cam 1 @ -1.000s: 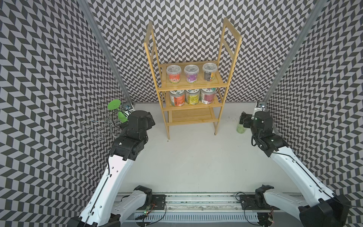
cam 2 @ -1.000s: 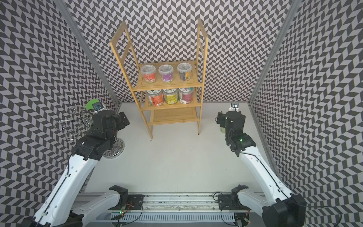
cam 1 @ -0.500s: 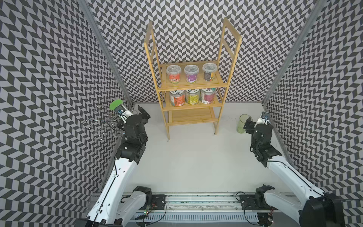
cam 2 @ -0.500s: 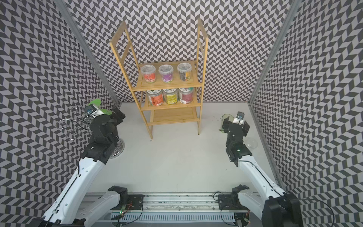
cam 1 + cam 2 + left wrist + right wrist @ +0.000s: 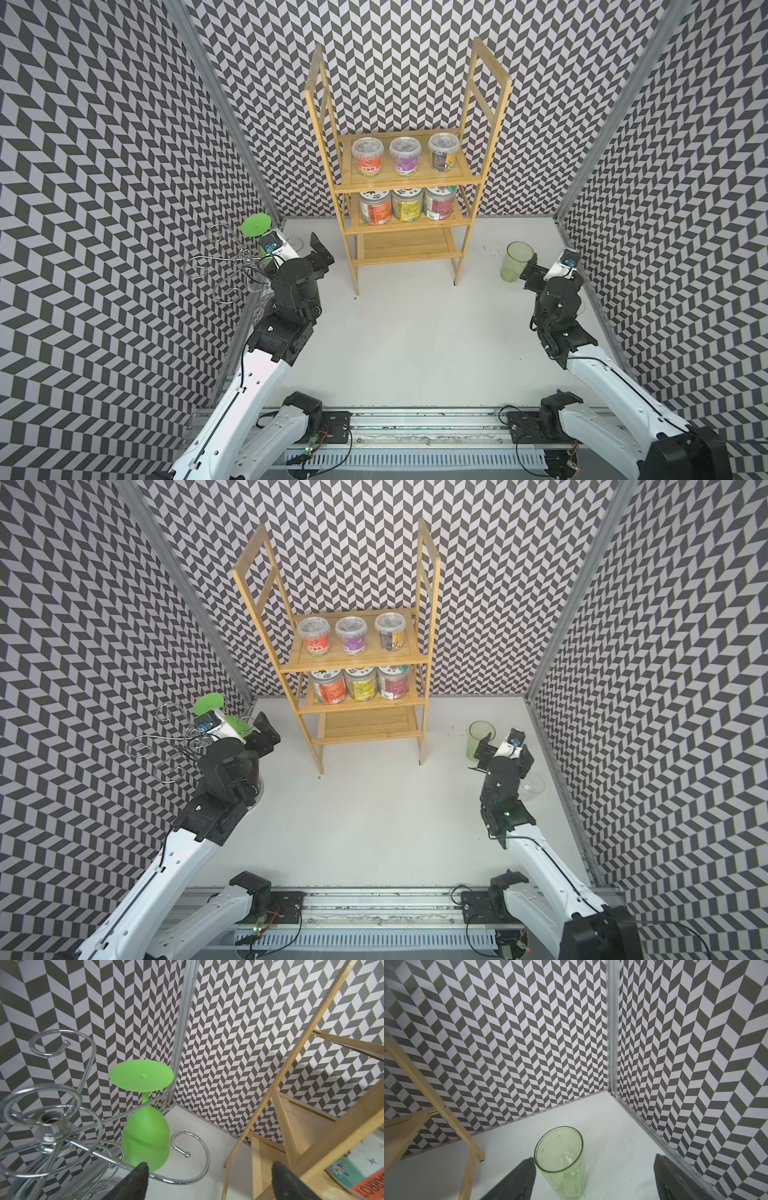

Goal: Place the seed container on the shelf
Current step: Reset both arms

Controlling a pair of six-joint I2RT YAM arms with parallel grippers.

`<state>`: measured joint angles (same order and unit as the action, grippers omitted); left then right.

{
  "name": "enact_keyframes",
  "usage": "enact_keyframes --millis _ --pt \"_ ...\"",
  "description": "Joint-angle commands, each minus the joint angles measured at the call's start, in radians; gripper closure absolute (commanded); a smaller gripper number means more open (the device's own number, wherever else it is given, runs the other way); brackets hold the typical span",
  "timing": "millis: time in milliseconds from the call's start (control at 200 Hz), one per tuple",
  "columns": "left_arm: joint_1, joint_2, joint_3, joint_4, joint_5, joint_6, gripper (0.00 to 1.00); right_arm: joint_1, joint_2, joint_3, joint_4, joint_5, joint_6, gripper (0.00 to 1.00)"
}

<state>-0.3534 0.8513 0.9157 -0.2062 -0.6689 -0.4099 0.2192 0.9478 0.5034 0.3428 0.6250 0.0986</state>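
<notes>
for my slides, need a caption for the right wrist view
Open jaws close to an upright, empty green tumbler on the white table, bamboo shelf alongside.

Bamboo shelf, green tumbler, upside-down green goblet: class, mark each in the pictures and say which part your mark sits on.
Bamboo shelf [image 5: 401, 245]: in a top view, on the bare bottom board.
Green tumbler [image 5: 564, 1182]: right wrist view, on its side wall.
Upside-down green goblet [image 5: 145, 1136]: left wrist view, on its bowl.

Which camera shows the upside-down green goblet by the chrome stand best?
Left wrist view: the green goblet sits mid-frame, foot, stem and bowl all clear. In both top views only its foot shows well; the left arm hides most of the bowl. The right wrist view misses it.
</notes>
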Motion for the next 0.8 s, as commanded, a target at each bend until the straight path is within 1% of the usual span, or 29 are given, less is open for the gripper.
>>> enact_keyframes --millis 0,125,300,346,391,506,791 --pt "-0.005 0.007 -0.051 -0.235 -0.006 -0.076 0.07 -0.004 -0.015 -0.008 0.038 0.009 0.015 0.08" --pt "-0.004 -0.013 -0.032 -0.249 -0.055 -0.062 0.06 -0.004 -0.014 -0.002 0.028 -0.006 0.016 0.08" --pt "-0.005 -0.004 0.038 -0.233 -0.116 0.003 0.05 -0.004 -0.001 0.015 0.033 -0.019 0.015 0.08" --pt "-0.005 0.005 0.056 -0.222 -0.124 0.013 0.05 -0.003 0.004 0.022 0.032 -0.022 0.013 0.08" --pt "-0.006 0.015 0.070 -0.214 -0.131 0.049 0.05 -0.004 0.008 0.029 0.030 -0.025 0.014 0.08" --pt "-0.005 0.038 0.099 -0.215 -0.148 0.073 0.04 -0.003 0.011 0.038 0.032 -0.027 0.012 0.08" --pt "-0.004 0.047 0.148 -0.170 -0.209 0.165 0.03 -0.004 0.011 0.047 0.042 -0.027 0.000 0.07"
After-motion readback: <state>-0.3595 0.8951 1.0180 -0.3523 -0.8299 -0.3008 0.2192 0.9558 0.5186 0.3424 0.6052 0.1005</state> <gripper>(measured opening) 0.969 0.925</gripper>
